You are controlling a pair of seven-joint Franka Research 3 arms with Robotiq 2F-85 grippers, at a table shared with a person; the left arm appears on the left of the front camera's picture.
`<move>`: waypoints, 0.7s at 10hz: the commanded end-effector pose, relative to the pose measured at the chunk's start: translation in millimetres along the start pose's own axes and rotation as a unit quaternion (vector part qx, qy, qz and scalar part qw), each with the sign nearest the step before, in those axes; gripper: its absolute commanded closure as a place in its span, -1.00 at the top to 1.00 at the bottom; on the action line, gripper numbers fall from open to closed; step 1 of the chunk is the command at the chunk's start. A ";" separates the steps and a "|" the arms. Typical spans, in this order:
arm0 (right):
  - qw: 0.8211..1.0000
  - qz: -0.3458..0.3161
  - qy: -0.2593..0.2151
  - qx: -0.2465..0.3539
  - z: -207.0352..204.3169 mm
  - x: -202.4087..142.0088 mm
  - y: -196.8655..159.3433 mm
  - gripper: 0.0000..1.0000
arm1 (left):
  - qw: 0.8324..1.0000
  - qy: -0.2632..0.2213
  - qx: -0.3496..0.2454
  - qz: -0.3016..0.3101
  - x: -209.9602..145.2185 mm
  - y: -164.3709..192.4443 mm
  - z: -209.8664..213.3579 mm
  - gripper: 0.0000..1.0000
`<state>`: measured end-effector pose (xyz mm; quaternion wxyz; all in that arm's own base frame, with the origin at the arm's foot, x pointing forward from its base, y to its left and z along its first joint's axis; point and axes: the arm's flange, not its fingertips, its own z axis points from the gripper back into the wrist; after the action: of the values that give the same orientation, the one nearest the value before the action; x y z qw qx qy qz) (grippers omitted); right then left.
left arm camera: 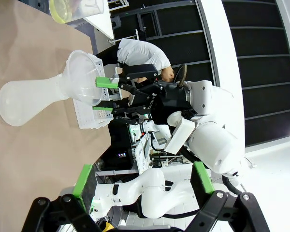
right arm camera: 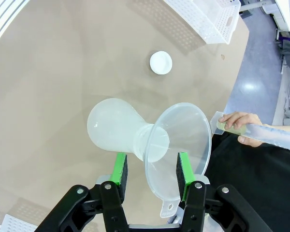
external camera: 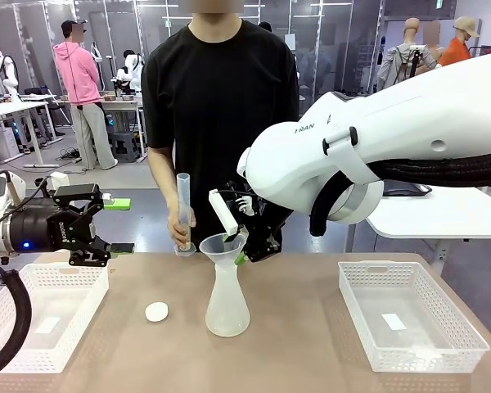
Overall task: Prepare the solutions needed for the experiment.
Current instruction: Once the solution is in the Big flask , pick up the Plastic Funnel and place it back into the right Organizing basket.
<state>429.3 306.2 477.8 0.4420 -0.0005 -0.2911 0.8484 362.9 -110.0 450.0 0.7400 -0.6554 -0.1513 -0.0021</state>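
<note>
A frosted conical flask [external camera: 227, 304] [right arm camera: 112, 123] [left arm camera: 24, 102] stands at mid-table with a clear funnel [external camera: 222, 245] [right arm camera: 181, 137] [left arm camera: 82, 77] in its neck. My right gripper [external camera: 244, 246] [right arm camera: 151, 169] [left arm camera: 102, 95] is part open around the funnel's rim, a green pad on each side. The person's hand [right arm camera: 234, 126] holds a clear measuring cylinder [external camera: 182, 214] upright just left of the funnel. The solutions show as pale yellow-green liquid [right arm camera: 226, 126] [left arm camera: 62, 9] at the cylinder's bottom. I see no tint in the flask. My left gripper [external camera: 119, 225] [left arm camera: 142, 179] hangs open over the left side, holding nothing.
A small white round stopper [external camera: 156, 311] [right arm camera: 161, 63] lies on the table left of the flask. A white basket [external camera: 41, 315] sits at the left edge, another white basket [external camera: 413, 323] at the right. The person stands close behind the far edge.
</note>
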 end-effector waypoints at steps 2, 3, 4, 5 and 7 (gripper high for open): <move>1.000 0.015 -0.003 -0.025 18.9 13.0 -2.0 0.06 | 1.000 -0.002 0.000 -0.002 0.4 -1.1 1.7 1.00; 0.999 0.020 0.012 -0.034 34.2 18.1 -4.9 0.06 | 1.000 -0.002 0.000 -0.002 0.4 -1.1 1.7 1.00; 0.999 0.019 0.015 -0.045 48.2 19.0 -7.7 0.06 | 1.000 -0.002 0.000 -0.002 0.4 -1.1 1.7 1.00; 0.998 0.016 0.018 -0.059 62.9 16.4 -11.0 0.06 | 1.000 -0.002 0.000 -0.002 0.4 -1.1 1.7 1.00; 0.994 -0.035 0.068 -0.079 96.9 2.8 -12.3 0.06 | 1.000 -0.002 0.000 -0.002 0.4 -1.1 1.7 1.00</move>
<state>413.7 276.2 561.5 0.4470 -0.0632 -0.3429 0.8238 362.9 -110.0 450.0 0.7399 -0.6554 -0.1513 -0.0021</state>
